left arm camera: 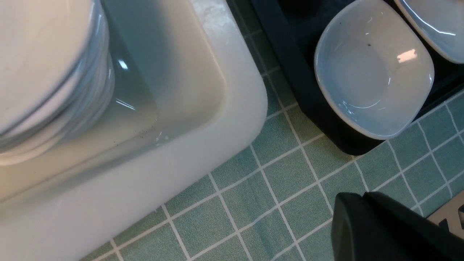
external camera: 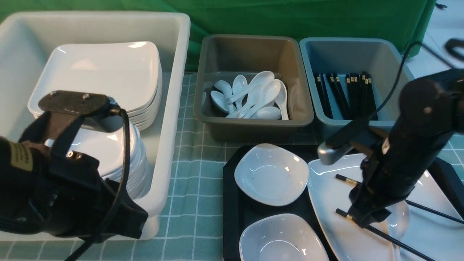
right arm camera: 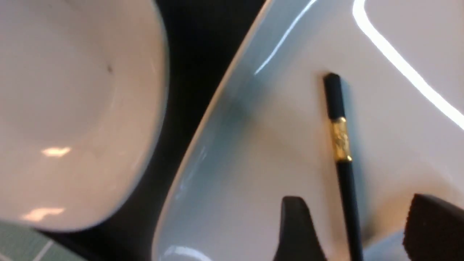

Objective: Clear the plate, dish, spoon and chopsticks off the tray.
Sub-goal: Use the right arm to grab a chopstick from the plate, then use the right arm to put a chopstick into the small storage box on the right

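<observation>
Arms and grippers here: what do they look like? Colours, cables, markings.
Both arms are matte black. The left arm carries a flat black bracket with two screws, a yellowish label and a looping black cable; the left gripper ends in a blunt black tip. The right arm has a silver-grey module and a thin black cable. The right gripper has black wedge-shaped fingers, one rough-textured.

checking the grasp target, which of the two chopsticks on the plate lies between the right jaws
The chopstick nearer the robot: it runs between the right gripper's open jaws. The other chopstick lies farther back on the plate, outside them.
</observation>
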Tool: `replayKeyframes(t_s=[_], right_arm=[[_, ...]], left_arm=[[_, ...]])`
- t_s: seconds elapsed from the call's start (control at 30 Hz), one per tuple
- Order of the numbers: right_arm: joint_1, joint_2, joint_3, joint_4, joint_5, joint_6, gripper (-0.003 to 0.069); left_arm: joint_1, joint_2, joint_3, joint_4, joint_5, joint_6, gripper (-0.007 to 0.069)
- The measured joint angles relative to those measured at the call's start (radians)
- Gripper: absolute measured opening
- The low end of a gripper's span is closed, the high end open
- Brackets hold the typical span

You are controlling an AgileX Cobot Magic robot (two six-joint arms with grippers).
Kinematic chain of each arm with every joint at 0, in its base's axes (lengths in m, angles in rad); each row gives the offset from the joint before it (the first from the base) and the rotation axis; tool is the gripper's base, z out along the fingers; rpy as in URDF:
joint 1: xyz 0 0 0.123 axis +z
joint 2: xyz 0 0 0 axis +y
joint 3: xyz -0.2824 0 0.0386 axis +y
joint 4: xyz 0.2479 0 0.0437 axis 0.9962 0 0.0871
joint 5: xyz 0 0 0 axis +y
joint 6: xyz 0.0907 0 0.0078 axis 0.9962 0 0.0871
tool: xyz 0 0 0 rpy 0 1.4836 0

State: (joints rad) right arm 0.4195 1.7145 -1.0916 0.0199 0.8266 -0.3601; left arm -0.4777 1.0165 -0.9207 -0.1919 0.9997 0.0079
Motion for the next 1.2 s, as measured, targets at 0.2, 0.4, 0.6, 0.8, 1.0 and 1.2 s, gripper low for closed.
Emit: replayKeyframes(t_s=[0.2,0.4,0.6,0.8,1.0,1.2], right_arm=[[0.000,0.087,0.000,0.000,-0.032,-0.001,0.0429],[0.000,0.116,-0.009,-0.005,-0.047,-0.002,0.0277],[0.000,0.110,-0.009,-0.002,-0.055,0.003,0.0081],[0.000,0.025,-0.020,-0.001,-0.043,0.006,0.0081],[0.000,-0.142,-0.137,-0.039,-0.049,0.007,0.0081],[-0.018,-0.186,-0.311,-0.181,-0.377,0.069,0.0081]], left_arm=[[0.000,0.000,0.000,0.000,-0.002,0.000,0.0001],[0.000,0.000,0.000,0.004,-0.002,0.000,0.0001],[0.000,0.000,0.000,0.006,-0.002,0.000,0.0001],[0.000,0.000,0.000,0.006,-0.002,0.000,0.0001],[0.000,0.000,0.000,0.006,-0.002,0.000,0.0001],[0.000,0.000,0.000,0.006,-0.002,0.000,0.0007]])
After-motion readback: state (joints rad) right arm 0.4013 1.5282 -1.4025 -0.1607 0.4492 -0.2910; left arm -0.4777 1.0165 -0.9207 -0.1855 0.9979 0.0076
